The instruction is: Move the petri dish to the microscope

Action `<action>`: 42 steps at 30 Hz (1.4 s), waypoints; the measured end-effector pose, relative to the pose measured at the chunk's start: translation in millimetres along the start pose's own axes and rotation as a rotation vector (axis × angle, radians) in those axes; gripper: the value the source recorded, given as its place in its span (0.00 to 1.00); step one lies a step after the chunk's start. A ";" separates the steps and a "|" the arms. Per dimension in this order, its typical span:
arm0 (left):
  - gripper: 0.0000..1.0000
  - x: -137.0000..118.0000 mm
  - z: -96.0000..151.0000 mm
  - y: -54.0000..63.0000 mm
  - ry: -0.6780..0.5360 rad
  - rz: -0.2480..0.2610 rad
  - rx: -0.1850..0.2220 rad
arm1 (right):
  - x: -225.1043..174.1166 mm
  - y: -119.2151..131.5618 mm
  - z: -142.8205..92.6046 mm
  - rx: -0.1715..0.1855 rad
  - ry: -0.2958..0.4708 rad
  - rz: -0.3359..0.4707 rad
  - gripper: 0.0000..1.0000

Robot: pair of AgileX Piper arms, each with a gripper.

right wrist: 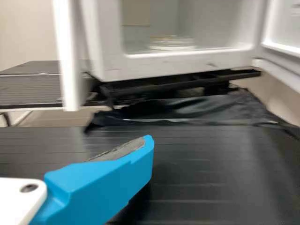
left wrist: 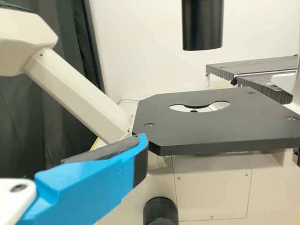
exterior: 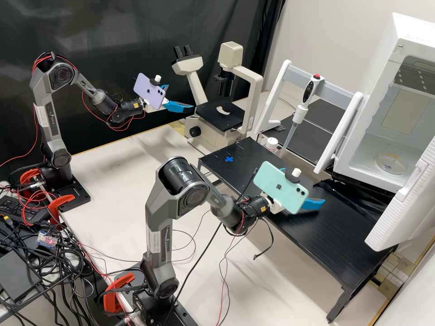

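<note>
The petri dish (exterior: 391, 165) lies on the floor of the open white chamber at the right; the right wrist view shows the dish (right wrist: 171, 43) beyond the chamber's front lip. My left gripper (exterior: 180, 99), open and empty, hangs beside the microscope (exterior: 222, 116). In the left wrist view my gripper (left wrist: 137, 157) shows one blue finger, close to the black stage (left wrist: 211, 124) with its round opening. Over the black raised table my right gripper (exterior: 313, 203) stands open and empty, away from the dish; in its wrist view the gripper (right wrist: 143, 159) points towards the chamber.
The black raised table (exterior: 358, 235) stands before the chamber, whose door (exterior: 405, 203) hangs open at its near side. A pipette (exterior: 306, 102) on a white stand, a small white-capped bottle (exterior: 272, 144) and loose cables (exterior: 59, 271) are around.
</note>
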 end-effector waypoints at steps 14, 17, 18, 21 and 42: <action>1.00 0.0 0.0 0.0 0.000 0.000 0.000 | 56.4 62.8 17.0 0.033 -0.041 0.180 1.00; 1.00 0.0 0.0 0.0 0.000 0.000 0.000 | 72.7 75.0 15.4 0.050 -0.059 0.209 1.00; 1.00 0.0 0.0 0.0 0.000 0.000 0.000 | 75.6 77.7 14.3 0.055 -0.061 0.214 1.00; 1.00 0.0 0.0 0.0 0.000 0.000 0.000 | 90.6 87.3 12.0 0.063 -0.069 0.232 1.00; 1.00 0.0 0.0 0.0 0.000 0.000 0.000 | 219.0 104.1 -11.1 0.072 -0.089 0.122 1.00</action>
